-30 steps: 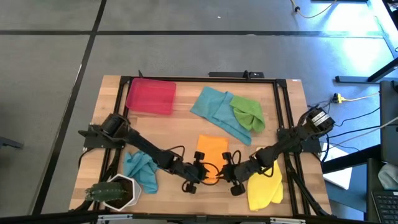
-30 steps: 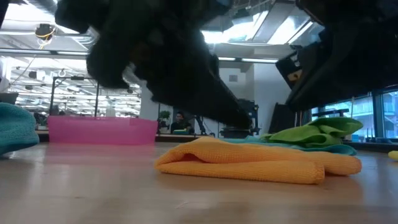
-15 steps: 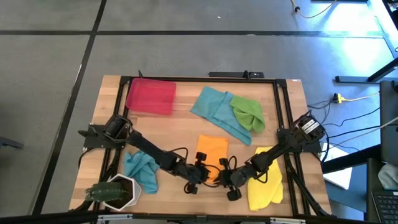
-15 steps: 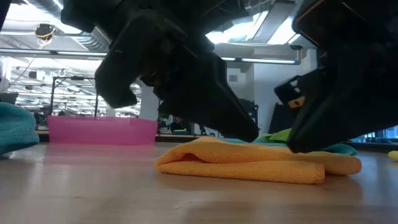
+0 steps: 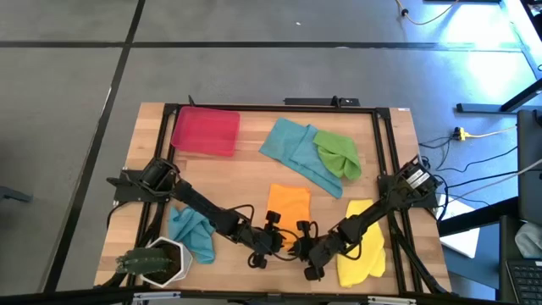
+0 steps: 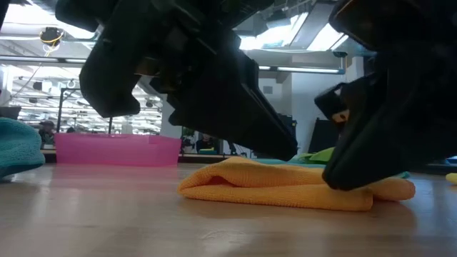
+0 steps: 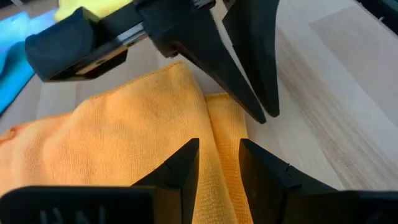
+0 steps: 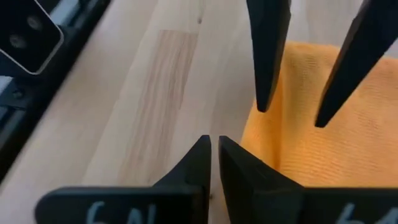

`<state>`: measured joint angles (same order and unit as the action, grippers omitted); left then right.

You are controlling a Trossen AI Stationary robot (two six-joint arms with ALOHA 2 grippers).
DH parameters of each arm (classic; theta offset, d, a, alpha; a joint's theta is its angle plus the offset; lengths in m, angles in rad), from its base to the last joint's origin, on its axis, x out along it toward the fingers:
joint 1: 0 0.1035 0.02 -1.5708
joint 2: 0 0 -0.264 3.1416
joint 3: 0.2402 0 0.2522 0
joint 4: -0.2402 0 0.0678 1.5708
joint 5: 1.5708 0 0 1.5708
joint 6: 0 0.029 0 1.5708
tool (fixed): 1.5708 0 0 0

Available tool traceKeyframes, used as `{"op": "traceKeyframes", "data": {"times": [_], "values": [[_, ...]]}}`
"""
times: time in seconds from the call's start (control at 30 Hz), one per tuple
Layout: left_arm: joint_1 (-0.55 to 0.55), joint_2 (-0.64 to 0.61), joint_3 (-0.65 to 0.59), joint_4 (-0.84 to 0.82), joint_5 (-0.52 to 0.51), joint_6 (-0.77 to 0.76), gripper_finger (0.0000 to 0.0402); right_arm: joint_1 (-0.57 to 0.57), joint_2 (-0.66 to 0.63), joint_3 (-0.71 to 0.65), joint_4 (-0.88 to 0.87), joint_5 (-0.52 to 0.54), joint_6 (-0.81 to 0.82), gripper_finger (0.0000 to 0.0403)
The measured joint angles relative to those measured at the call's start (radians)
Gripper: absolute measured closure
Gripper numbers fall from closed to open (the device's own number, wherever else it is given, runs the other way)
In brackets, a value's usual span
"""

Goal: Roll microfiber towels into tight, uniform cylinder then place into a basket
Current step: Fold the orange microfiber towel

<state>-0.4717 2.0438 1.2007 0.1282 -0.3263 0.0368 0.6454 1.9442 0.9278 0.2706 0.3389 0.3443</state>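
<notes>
Your right gripper (image 5: 306,252) has slid in toward the near edge of the orange towel (image 5: 288,207), fingers almost pressed together; your left gripper (image 5: 279,241) hovers there, slightly spread, gripping nothing. Rolling hasn't started: next, pinch that edge. The basket (image 5: 205,130) sits far off.

Arms hide the towel's near edge

From above, the orange towel (image 5: 287,206) disappears under both grippers at its near end; low down, blurred dark arms block the green towel (image 6: 323,154) behind.
</notes>
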Motion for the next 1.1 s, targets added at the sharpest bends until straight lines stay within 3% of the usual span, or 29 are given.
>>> {"op": "traceKeyframes", "data": {"times": [0.17,0.33,0.53,0.9,1.1], "values": [[-0.003,0.0,0.009,0.011,-0.003,0.001,0.0296,0.049,-0.008,0.136,-0.264,0.103,0.013,0.0396],[-0.023,0.024,0.076,0.014,-0.032,0.056,0.0296,0.084,-0.005,0.269,-0.475,0.166,0.078,0.0395],[-0.032,0.098,0.167,-0.09,-0.061,0.071,0.0296,0.102,-0.003,0.259,-0.484,0.222,0.224,0.0394],[-0.025,0.122,0.188,-0.121,-0.174,0.024,0.0296,0.115,-0.002,0.215,-0.393,0.256,0.262,0.0394],[-0.025,0.122,0.188,-0.122,-0.186,0.017,0.0296,0.115,0.03,0.215,-0.388,0.271,0.283,0.0399]]}}
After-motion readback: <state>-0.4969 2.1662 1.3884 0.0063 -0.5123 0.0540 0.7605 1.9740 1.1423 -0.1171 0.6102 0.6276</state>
